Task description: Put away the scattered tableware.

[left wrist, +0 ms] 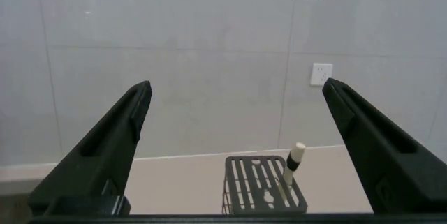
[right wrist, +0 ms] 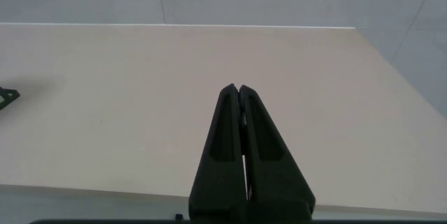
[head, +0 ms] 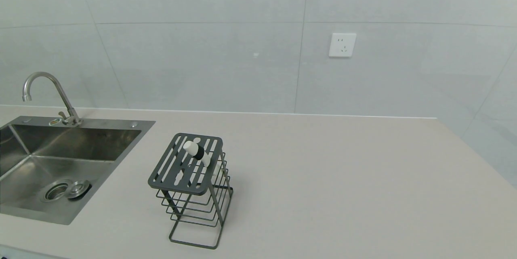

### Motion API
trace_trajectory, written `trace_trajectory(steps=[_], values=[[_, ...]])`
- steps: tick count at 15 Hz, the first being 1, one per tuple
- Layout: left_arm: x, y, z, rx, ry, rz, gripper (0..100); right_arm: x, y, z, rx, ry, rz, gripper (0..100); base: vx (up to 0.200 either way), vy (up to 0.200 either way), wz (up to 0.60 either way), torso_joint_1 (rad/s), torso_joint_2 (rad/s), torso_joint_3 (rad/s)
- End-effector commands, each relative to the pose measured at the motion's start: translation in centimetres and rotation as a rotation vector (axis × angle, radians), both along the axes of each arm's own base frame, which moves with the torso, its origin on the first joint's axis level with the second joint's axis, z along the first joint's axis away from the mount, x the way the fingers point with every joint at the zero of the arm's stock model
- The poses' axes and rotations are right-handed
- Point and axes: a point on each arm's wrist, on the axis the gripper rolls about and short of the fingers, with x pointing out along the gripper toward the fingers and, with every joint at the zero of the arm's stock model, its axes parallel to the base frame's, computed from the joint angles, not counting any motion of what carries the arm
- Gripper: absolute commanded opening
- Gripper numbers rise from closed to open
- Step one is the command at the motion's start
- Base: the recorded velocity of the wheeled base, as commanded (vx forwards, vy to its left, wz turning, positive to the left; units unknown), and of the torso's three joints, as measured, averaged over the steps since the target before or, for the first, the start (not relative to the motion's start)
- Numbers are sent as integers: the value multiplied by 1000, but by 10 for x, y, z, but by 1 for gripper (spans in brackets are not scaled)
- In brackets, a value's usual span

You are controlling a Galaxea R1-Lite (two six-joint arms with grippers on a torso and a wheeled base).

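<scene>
Pale countertop (head: pixel 343 178): a white-handled utensil (head: pixel 194 148) stands slotted in the dark rack (head: pixel 185 166). My left gripper (left wrist: pixel 236 88) is spread wide, my right gripper (right wrist: pixel 239 91) pressed together. I judge stowing near done; next, seek remaining pieces.

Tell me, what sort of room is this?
Most likely a kitchen: a steel sink with a curved faucet is set into a pale countertop, a wire utensil rack stands on that counter, and the wall behind is tiled.
</scene>
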Motion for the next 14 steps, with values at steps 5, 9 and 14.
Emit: trace_trajectory(steps=[5, 9, 14], values=[[-15, 0, -79, 68, 218, 104, 100, 0, 0, 0, 0, 0, 1, 0, 0, 0, 0, 0, 0, 0], [-13, 2, -94, 212, 346, 221, 100, 0, 0, 0, 0, 0, 1, 0, 0, 0, 0, 0, 0, 0], [-13, 1, -102, 152, 438, 178, 100, 0, 0, 0, 0, 2, 1, 0, 0, 0, 0, 0, 0, 0]])
